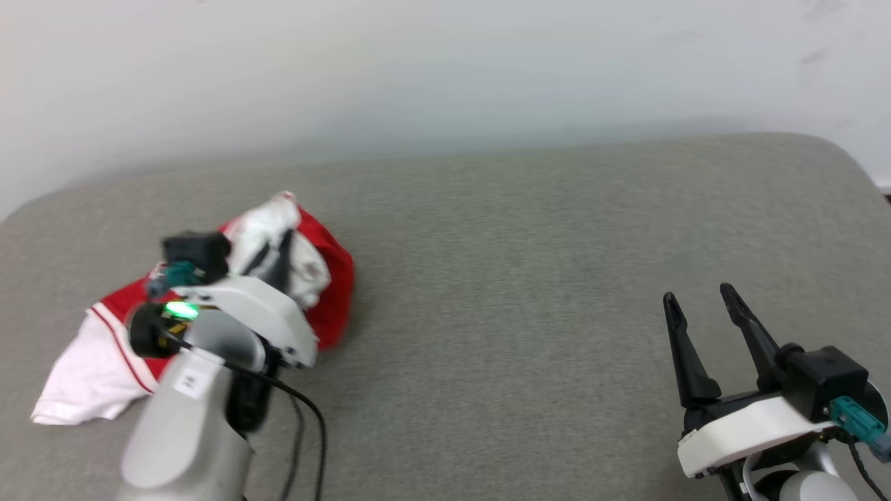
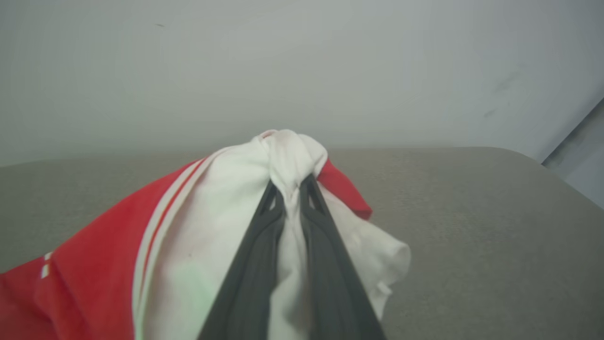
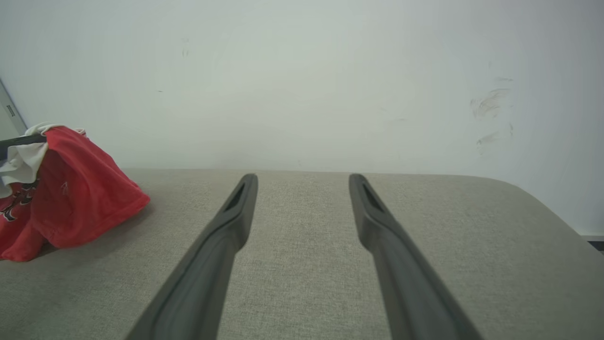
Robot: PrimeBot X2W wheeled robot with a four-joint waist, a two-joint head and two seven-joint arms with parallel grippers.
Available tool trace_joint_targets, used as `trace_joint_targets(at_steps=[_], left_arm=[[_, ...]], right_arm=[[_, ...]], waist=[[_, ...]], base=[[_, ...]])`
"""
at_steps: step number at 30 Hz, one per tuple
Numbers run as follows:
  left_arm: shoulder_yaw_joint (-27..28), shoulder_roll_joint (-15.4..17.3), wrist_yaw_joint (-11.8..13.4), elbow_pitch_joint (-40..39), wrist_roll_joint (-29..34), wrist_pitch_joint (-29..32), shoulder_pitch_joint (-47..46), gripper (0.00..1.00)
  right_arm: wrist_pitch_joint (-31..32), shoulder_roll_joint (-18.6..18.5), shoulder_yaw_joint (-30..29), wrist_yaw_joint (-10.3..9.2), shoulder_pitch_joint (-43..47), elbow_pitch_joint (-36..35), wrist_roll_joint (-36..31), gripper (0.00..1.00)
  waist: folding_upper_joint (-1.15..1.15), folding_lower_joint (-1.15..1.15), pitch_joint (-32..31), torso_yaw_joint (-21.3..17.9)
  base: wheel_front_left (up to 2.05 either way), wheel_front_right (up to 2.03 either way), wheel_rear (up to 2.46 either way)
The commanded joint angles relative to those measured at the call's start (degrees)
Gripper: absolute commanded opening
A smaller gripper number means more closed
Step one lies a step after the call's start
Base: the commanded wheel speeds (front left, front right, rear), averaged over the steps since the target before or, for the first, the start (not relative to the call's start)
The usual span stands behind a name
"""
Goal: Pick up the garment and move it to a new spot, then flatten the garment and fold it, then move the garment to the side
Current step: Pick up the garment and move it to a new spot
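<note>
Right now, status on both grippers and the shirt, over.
Left gripper shut on shirt, pinching a white fold. Right gripper open, off to the side. Shirt hanging over grey surface, nothing in the way.

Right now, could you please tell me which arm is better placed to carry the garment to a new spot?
The left arm: its jaws are closed on a white bunch of the garment. The right arm has its jaws open over bare cushion, well apart from it.

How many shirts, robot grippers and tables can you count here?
Shirts: 1, the red and white shirt, bunched up.
Grippers: 2, the left gripper shut on the shirt, the right gripper open.
Tables: 1, the grey table.
Total: 4
</note>
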Motion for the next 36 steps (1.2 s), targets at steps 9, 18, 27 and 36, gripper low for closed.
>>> trace_joint_targets(at_steps=[9,18,27,36], left_arm=[[-12.8,-6.5,-2.2,-15.4,0.7,9.9,7.7,0.00],[-30.0,-8.9,-4.2,-13.6,1.4,13.9,9.6,0.00],[-39.8,-9.4,-4.3,-9.4,-0.2,11.0,7.3,1.00],[-39.2,-9.6,-3.6,-10.4,-1.2,-0.3,6.1,1.00]], right_arm=[[-0.9,0.2,0.6,-0.04,-0.6,-0.6,2.0,1.00],[-2.7,0.2,1.2,-0.04,-3.2,1.3,3.4,1.00],[-3.6,0.1,1.3,-0.04,-5.0,3.1,3.3,1.00],[-2.1,0.1,0.6,-0.04,-3.3,3.6,2.2,1.00]], waist=[[0.00,0.01,4.3,-9.8],[0.00,0.01,9.2,-11.1],[0.00,0.01,10.5,-9.4],[0.00,0.01,5.2,-6.5]], base=[[0.00,0.00,0.00],[0.00,0.00,0.00],[0.00,0.00,0.00],[0.00,0.00,0.00]])
